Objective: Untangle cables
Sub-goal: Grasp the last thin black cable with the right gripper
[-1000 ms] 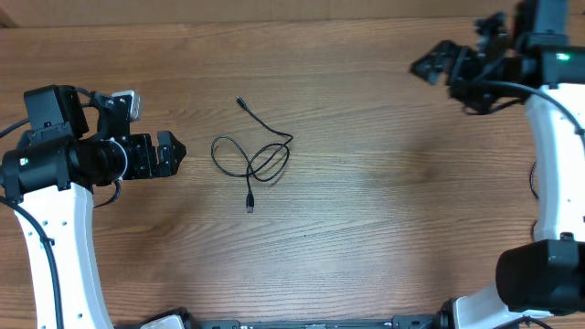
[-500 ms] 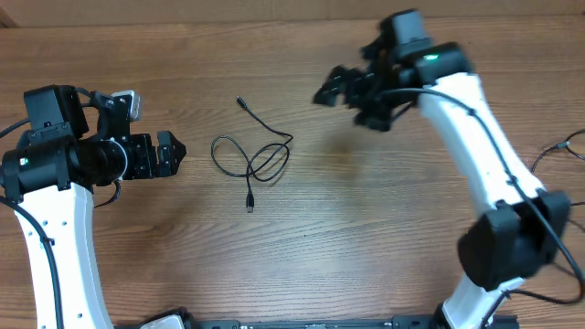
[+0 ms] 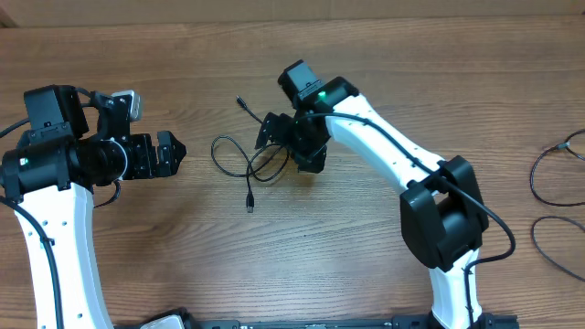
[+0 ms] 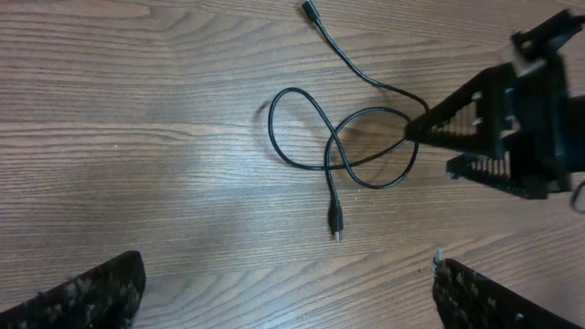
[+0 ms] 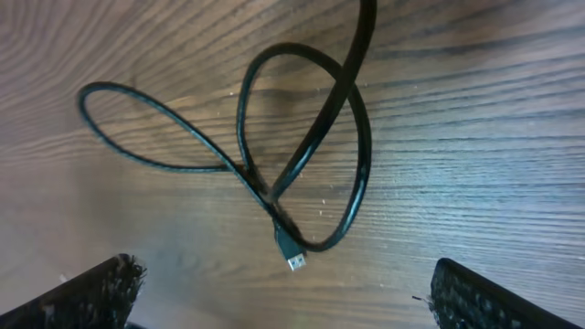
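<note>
One thin black cable (image 3: 239, 157) lies on the wooden table in two crossed loops, with a plug end at the back (image 3: 240, 101) and one at the front (image 3: 249, 207). My right gripper (image 3: 289, 146) is open and hangs over the right loop, holding nothing. In the right wrist view the loops (image 5: 306, 146) and a silver-tipped plug (image 5: 293, 256) lie just ahead of the open fingers (image 5: 283, 279). My left gripper (image 3: 172, 153) is open and empty, left of the cable. The left wrist view shows the cable (image 4: 340, 151), the right gripper (image 4: 503, 128) and the left fingers (image 4: 288, 279) wide apart.
Two more black cables lie at the table's right edge, one at the back (image 3: 548, 169) and one nearer the front (image 3: 553, 245). The right arm (image 3: 393, 155) stretches across the table's middle from the front right.
The right arm swung from the back right corner leftward across the table and now sits over the cable's right loop. The left arm and the cable have not moved.
</note>
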